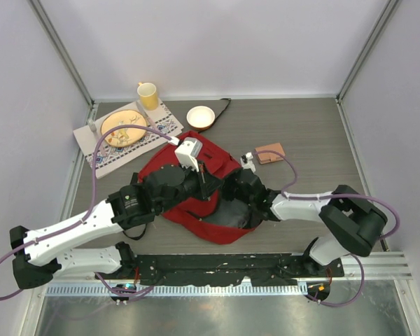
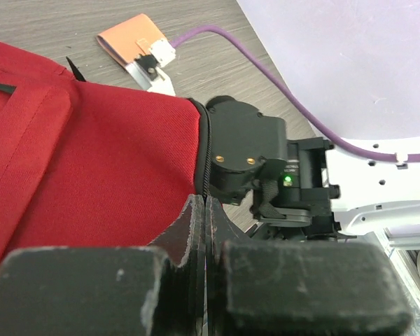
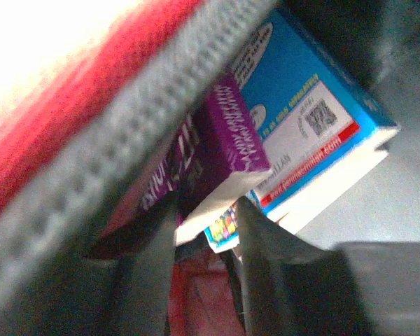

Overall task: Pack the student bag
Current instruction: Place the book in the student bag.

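1. Left claw (image 2: 201, 210) is pressed fully shut. Its tips sit right at the black-zippered edge of the student bag (image 2: 91, 154). I cannot tell whether any fabric is pinched between them.
2. My right claw (image 3: 206, 204) is inside the bag with its fingers partway apart. The white-edged corner of a purple box (image 3: 224, 140) sits between them, but I cannot tell whether they press on it.
3. A blue box (image 3: 308, 105) lies against the purple one, and both are under the bag's grey zipper band (image 3: 147, 119).
4. From above, I see the student bag lying rumpled in the middle of the counter (image 1: 308, 133), with the right arm reaching into it and the left at its edge.
5. The counter is a grey wood-grain top.
   - At its far left lies a patterned placemat (image 1: 101, 155) with a plate (image 1: 124, 128) on it.
   - A yellow mug (image 1: 148, 94) stands at the mat's far edge.
   - A white bowl (image 1: 201, 116) sits just beyond the bag.
   - A brown flat item (image 1: 271, 152) lies to the bag's right, apart from it.
6. Pale plain walls (image 1: 217, 42) close in three sides, with metal posts in the far corners.
7. A black rail (image 1: 217, 266) runs along the near edge and carries both arm bases.
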You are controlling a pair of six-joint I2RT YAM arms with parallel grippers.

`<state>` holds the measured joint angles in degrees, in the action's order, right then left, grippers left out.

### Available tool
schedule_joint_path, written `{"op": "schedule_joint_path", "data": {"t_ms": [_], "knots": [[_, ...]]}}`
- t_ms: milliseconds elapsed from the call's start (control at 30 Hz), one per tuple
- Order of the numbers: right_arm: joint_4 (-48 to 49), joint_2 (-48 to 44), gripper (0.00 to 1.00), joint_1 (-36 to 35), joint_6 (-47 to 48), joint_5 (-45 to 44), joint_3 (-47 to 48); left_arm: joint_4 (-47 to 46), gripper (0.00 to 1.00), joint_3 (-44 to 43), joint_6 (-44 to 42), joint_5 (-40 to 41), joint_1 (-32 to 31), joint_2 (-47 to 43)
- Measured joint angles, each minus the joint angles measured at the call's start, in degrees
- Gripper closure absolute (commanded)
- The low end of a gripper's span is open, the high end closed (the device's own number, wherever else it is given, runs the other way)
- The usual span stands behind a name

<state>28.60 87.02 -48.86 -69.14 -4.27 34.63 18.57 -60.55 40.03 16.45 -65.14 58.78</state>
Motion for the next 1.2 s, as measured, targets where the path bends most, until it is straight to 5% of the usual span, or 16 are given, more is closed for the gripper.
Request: {"op": "schedule_joint_path", "data": {"t_ms": [200, 367, 633, 800, 1067, 1200], "knots": [[-7.3, -16.2, 0.25, -0.9, 5.2, -4.3, -5.3, -0.4, 1.0, 1.5, 0.5, 0.6, 0.0, -0.3], [-17.5, -36.7, 0.25, -0.9, 11.0, -7.1, -6.2, -0.6, 1.0, 2.5, 0.7, 1.7, 0.0, -0.7], [-43.3, -55.4, 0.25, -0.9, 11.8, -18.5, -6.4, -0.8, 1.0, 2.5, 1.1, 1.8, 0.0, -0.7], [-54.7, -57.2, 0.25, -0.9, 11.1, -24.4, -6.4, -1.2, 1.0, 2.6, 1.8, 0.7, 0.0, 0.0], [-57.3, -44.5, 0.25, -0.9, 10.8, -22.6, -6.4, -2.1, 1.0, 3.2, 3.5, -2.1, 0.0, 2.7], [-57.1, -39.8, 0.45, -0.9, 11.0, -21.9, -6.4, -2.2, 1.0, 3.4, 3.7, -2.6, 0.0, 2.8]]}}
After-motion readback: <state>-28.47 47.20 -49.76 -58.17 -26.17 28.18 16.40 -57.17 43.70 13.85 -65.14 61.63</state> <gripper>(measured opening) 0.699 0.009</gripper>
